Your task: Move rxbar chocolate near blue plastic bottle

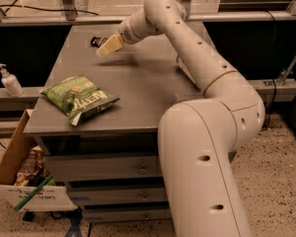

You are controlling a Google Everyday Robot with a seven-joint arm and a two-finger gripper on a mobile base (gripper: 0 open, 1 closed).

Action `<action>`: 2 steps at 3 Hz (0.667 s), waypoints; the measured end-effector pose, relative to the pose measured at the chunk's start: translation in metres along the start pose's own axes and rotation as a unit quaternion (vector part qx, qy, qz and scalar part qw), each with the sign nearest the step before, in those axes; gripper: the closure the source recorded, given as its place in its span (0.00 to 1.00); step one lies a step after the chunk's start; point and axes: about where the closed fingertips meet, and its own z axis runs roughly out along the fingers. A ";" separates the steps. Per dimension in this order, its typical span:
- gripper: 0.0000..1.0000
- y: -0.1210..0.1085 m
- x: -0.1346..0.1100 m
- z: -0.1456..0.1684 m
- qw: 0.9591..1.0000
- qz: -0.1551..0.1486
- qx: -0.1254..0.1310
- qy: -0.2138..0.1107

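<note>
The rxbar chocolate (96,41) is a small black wrapper lying flat near the far left of the grey table (138,90). My gripper (110,46) hangs just to its right and in front of it, overlapping its right end; I cannot tell whether it touches the bar. The blue plastic bottle (180,64) lies at the table's right side. It is almost wholly hidden behind my arm, and only a sliver shows.
A large green chip bag (81,98) lies at the table's front left. A white pump bottle (9,81) stands on a ledge to the left. An open cardboard box (17,179) sits on the floor at left, and drawers (103,168) are under the tabletop.
</note>
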 end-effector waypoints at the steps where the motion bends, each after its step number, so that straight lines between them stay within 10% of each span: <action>1: 0.00 -0.002 0.001 0.010 1.000 0.014 0.000 -0.001; 2: 0.00 -0.001 0.001 0.020 1.000 0.024 -0.002 0.000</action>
